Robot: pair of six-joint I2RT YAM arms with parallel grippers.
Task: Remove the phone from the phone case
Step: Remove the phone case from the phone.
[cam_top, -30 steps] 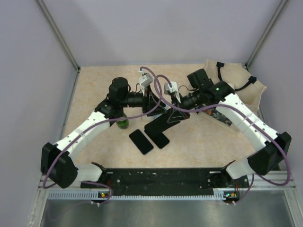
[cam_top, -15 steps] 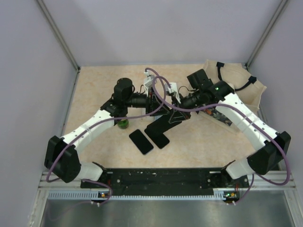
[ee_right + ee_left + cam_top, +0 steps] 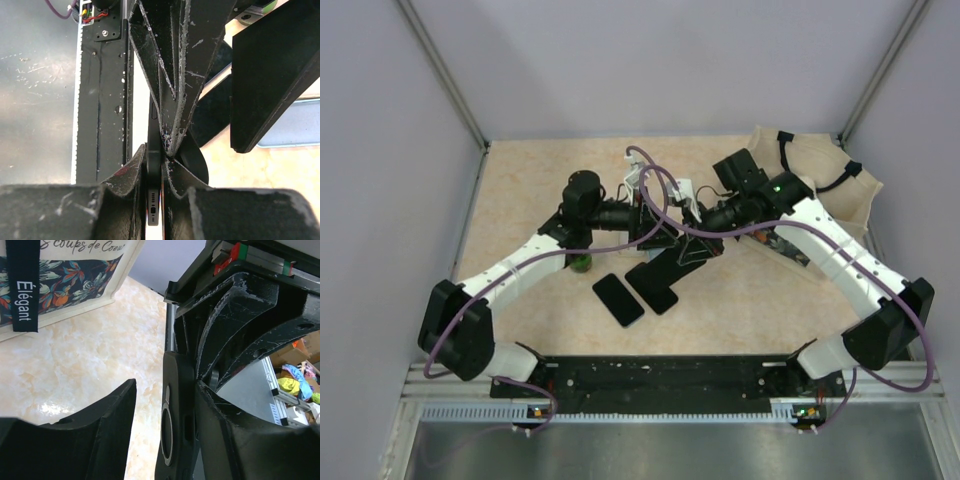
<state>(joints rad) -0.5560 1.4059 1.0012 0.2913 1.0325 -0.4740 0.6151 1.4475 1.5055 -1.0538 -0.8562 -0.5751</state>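
Observation:
My right gripper [image 3: 692, 243] holds the phone [image 3: 672, 258] above the middle of the table, tilted down to the left. In the right wrist view my right gripper [image 3: 161, 155] is shut on the phone's [image 3: 154, 212] bottom end, charging port facing the camera. My left gripper [image 3: 655, 235] is at the phone's other end. In the left wrist view the black phone case [image 3: 172, 425], with a ring on its back, stands edge-on between my left gripper's [image 3: 165, 385] open fingers. The right finger [image 3: 225, 440] touches it; the left finger [image 3: 100, 430] stands apart.
Two flat black slabs [image 3: 618, 298] [image 3: 653, 290] lie on the table just below the grippers. A small green object [image 3: 580, 262] sits under the left arm. A cream fabric bag [image 3: 840, 190] with a floral print [image 3: 75, 275] stands at the back right.
The left arm has swung a little to the right, bringing its gripper closer around the phone's end. The right gripper keeps its hold in about the same place.

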